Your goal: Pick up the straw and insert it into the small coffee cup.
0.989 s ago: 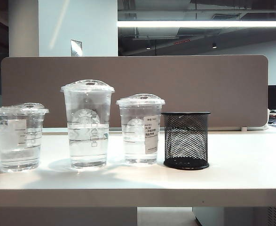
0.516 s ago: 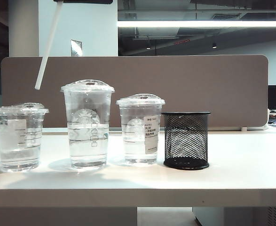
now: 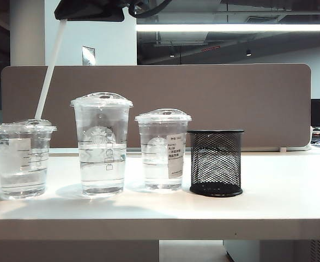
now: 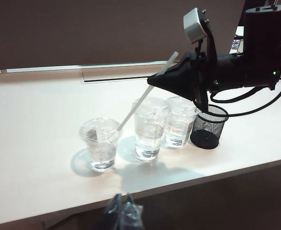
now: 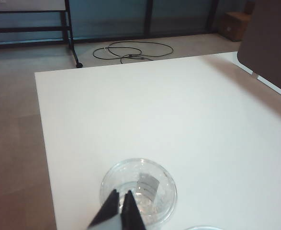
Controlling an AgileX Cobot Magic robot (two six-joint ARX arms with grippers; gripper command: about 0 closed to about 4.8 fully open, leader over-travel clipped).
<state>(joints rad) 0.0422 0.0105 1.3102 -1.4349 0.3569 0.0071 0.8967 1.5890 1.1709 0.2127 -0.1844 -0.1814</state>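
Both grippers (image 4: pixel 122 206) (image 5: pixel 121 206) closed, right holding straw (image 3: pixel 47 76)

Worktop (image 3: pixel 279 202), left to right in the exterior view: small coffee cup (image 3: pixel 22 158), tallest cup (image 3: pixel 101 144), medium cup (image 3: pixel 162 150), mesh holder (image 3: pixel 216 162). Straw (image 3: pixel 49 68) slants above the small coffee cup, under the right gripper (image 3: pixel 67 19).

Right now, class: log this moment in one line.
right claw: shut on straw | straw tip: at small coffee cup lid | left claw: idle

Text and marks: nothing legible.
Medium cup's white sticker (image 3: pixel 175 155) carries print too small to read; tall cup's round logo (image 3: pixel 98 136) faint.
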